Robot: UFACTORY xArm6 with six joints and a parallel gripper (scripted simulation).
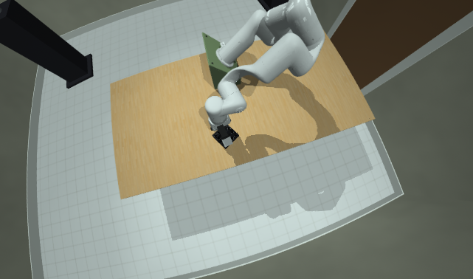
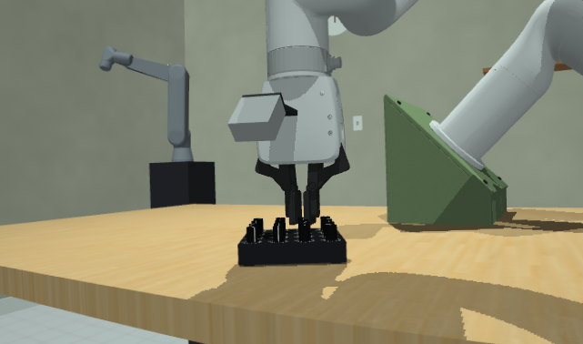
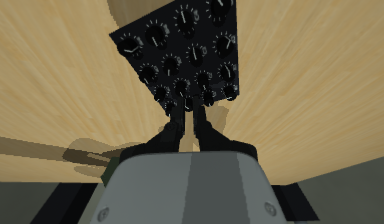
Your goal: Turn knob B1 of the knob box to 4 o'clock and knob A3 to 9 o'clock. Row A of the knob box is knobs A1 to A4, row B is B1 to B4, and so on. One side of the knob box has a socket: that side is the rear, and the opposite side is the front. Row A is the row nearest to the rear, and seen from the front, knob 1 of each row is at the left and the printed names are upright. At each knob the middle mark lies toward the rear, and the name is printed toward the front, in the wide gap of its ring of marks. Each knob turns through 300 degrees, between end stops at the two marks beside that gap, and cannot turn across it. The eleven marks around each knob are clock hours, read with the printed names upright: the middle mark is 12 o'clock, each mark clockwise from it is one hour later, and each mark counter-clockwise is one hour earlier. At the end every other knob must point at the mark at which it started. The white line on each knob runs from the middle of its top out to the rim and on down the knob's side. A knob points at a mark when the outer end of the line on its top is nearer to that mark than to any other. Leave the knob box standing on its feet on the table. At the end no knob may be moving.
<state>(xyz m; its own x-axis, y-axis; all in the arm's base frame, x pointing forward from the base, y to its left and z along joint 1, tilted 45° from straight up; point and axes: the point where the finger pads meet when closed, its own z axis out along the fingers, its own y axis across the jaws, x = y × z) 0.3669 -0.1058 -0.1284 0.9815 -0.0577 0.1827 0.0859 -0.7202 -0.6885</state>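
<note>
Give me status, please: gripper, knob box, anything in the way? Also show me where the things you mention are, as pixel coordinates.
Gripper [image 2: 303, 222] [image 3: 188, 104] narrow, fingertips around one far-row knob [image 3: 188, 104], grip unconfirmed. Knob box [image 1: 215, 136] [image 2: 292, 253] [image 3: 124, 34] upright on table [image 1: 154, 129] [image 2: 122, 241] [image 3: 53, 90]. No loose obstacle seen.

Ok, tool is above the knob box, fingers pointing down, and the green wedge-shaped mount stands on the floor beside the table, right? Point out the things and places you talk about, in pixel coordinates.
Not the floor: the exterior view shows the green wedge-shaped mount [image 1: 218, 75] [image 2: 417, 182] standing on the table [image 1: 154, 129] [image 2: 122, 246]. The rest is right.

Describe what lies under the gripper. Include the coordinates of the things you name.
Beneath the gripper [image 2: 302, 222] [image 3: 188, 104] sits part of the black knob box [image 1: 215, 136] [image 2: 292, 253] [image 3: 213, 65], standing on the table [image 1: 154, 129] [image 2: 122, 246] [image 3: 53, 95]. The box hides the tabletop beneath it.
</note>
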